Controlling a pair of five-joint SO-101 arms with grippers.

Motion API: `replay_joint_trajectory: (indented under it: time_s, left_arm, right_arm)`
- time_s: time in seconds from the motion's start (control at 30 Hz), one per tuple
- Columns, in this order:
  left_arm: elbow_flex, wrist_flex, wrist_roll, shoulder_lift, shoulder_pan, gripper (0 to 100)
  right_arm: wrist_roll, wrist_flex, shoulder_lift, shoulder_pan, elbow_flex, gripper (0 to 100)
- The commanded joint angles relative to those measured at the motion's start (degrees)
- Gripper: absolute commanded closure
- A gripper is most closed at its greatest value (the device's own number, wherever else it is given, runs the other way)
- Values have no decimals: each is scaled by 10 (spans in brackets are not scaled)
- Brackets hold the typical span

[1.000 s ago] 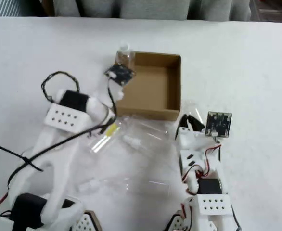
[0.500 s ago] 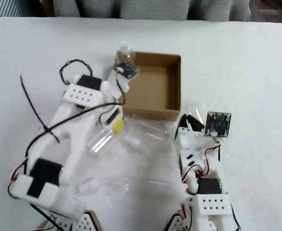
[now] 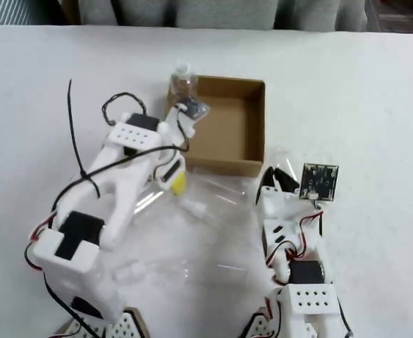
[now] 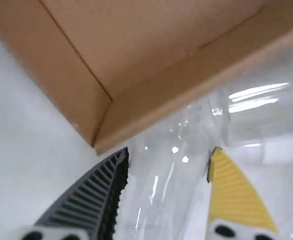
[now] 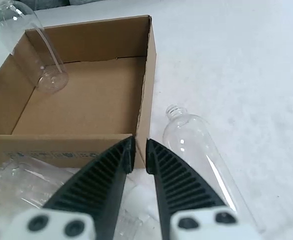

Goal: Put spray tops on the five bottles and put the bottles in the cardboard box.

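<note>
Though illegible, perhaps print on box

No text, number or sign can be read in any view. A faint line of small print stands on the near outer wall of the cardboard box, at its left end, seen from the right wrist; its characters are too small to make out.

On worktop, a bottle lies btwn left jaws, cardboard box corner just ahead. Box's near corner also sits just ahead of right jaws; 2nd bottle lies beside them, outside box; 3rd bottle leans in box's far corner.
</note>
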Motion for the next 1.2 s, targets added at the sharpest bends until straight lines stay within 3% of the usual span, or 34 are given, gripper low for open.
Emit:
replay_joint_trajectory:
  time_s: [0.0,0.13,0.27,0.5,0.7,0.9,0.97,1.1,1.17]
  left_arm:
    - [-29,-14,-4,17,-3,751]
    - [-25,-3,-3,45,-10,756]
    - [-28,58,-3,48,-44,765]
    - [-26,89,-7,48,-88,973]
    - [-24,141,-16,48,-89,980]
    - [-17,159,-88,49,-184,980]
    - [-29,130,-62,49,-225,980]
    - [-40,50,110,50,-271,963]
    - [-40,23,161,50,-273,923]
  right_arm:
    - [2,-10,-5,1,4,981]
    - [2,-9,-5,1,4,981]
    - [2,-8,-5,2,4,981]
    - [2,-7,-5,-1,4,981]
    - [2,-7,-5,-2,4,981]
    - [2,-11,-5,-3,11,979]
    - [2,-11,-5,-3,11,978]
    - [2,-11,-5,-4,11,978]
    - [2,-11,-5,-4,11,978]
